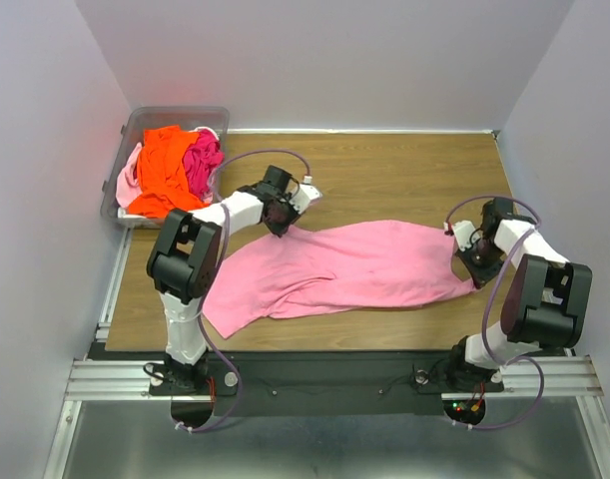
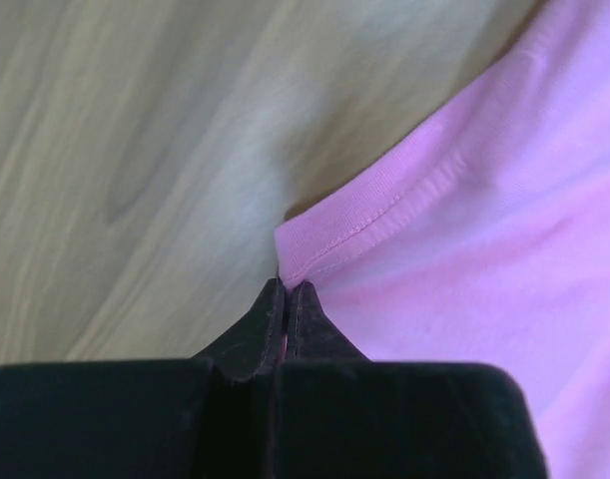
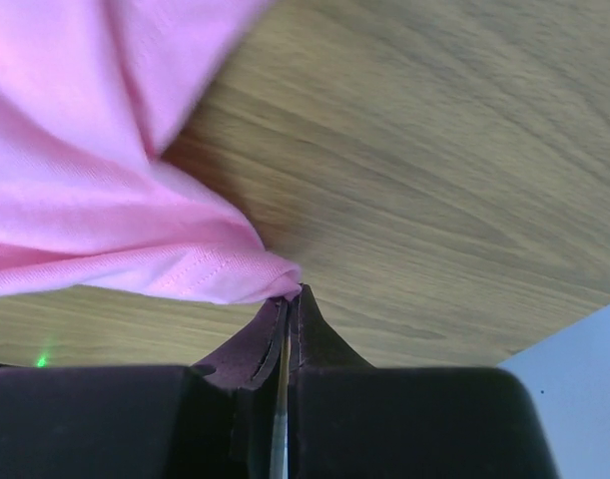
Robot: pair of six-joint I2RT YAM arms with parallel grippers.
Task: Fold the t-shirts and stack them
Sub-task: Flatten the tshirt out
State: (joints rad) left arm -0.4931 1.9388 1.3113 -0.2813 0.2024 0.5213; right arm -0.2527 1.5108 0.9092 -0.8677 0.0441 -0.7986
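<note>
A wood-grain worktop (image 1: 384,165) sits boxed in by pale walls, with a clear plastic bin (image 1: 175,118) pushed into its far left corner. In the bin lie an orange shirt (image 1: 165,170), a hot pink shirt (image 1: 202,160) and, at the bin's left side, a pale pink shirt (image 1: 132,180), all bunched and unfolded.

The light pink t-shirt (image 1: 354,264) lies on the open worktop, drawn out into a long band between the two arms. Its long axis runs left to right, tilting slightly toward the near side at the left end. The left claw (image 1: 282,228) is pressed together on a stitched hem corner on the far edge, well in from the left end (its wrist view shows the seam meeting the fingertips, a sliver of pink between them). The right claw (image 1: 474,271) is likewise pinched tight on a gathered edge at the right end, near the worktop's right side.

From the left claw the cloth runs rightward and toward the near edge, where a loose lobe sags out by the left arm's base. From the right claw it all lies to the left. Each arm is nearest its own end; the coming move, by my reading, is for the left claw to let go and grip again while the right one holds on. Folding has not begun, and nothing is stacked.
</note>
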